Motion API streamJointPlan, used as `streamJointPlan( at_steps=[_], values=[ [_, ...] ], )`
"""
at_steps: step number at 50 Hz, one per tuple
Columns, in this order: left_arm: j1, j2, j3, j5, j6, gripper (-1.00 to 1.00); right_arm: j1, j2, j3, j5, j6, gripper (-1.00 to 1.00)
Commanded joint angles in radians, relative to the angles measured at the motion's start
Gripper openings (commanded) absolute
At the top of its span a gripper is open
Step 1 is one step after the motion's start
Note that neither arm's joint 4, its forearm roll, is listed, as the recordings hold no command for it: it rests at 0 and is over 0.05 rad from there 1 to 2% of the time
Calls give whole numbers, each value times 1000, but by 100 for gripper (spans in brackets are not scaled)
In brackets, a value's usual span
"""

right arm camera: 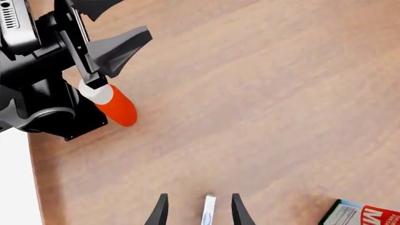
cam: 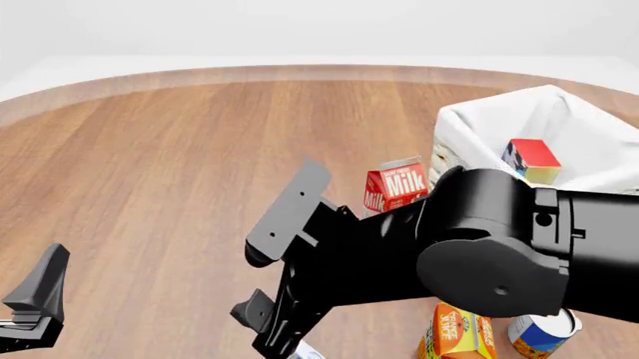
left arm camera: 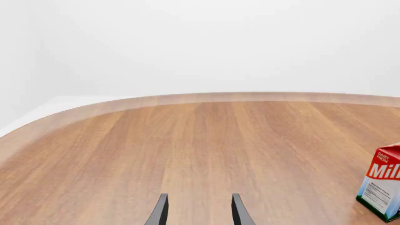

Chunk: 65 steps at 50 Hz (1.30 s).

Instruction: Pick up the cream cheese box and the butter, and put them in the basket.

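The butter [cam: 531, 160], a red-orange rectangular carton, already lies in the cloth-lined woven basket [cam: 469, 127] at far right. The cream cheese box [right arm camera: 209, 208], seen edge-on as a thin white sliver, stands between the spread fingers of the right gripper [right arm camera: 198, 211], long axis along them, not yet clamped; this arm is nearer. The left gripper [left arm camera: 198, 211] is released and empty over smooth wood-grain table [left arm camera: 200, 140], far to the left of the glossy milk carton [left arm camera: 382, 187]

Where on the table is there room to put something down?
The wood left of the milk carton, out to the far table edge, is bare. It's crowded on the right: the basket, juice carton and tin can sit there.
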<state>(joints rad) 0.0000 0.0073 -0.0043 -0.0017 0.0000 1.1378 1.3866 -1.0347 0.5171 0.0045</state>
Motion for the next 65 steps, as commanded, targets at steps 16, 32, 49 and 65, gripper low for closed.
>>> streamJointPlan(
  at_steps=[16,32,49,65],
  values=[
    [0,0,0,0,0,100,-8,10,68,-55,44,100],
    [0,0,0,0,0,100,-30,-16,77,-43,44,100],
    [0,0,0,0,0,100,-8,44,91,-76,57,100],
    [0,0,0,0,0,100,-44,31,147,-106,53,100]
  ],
)
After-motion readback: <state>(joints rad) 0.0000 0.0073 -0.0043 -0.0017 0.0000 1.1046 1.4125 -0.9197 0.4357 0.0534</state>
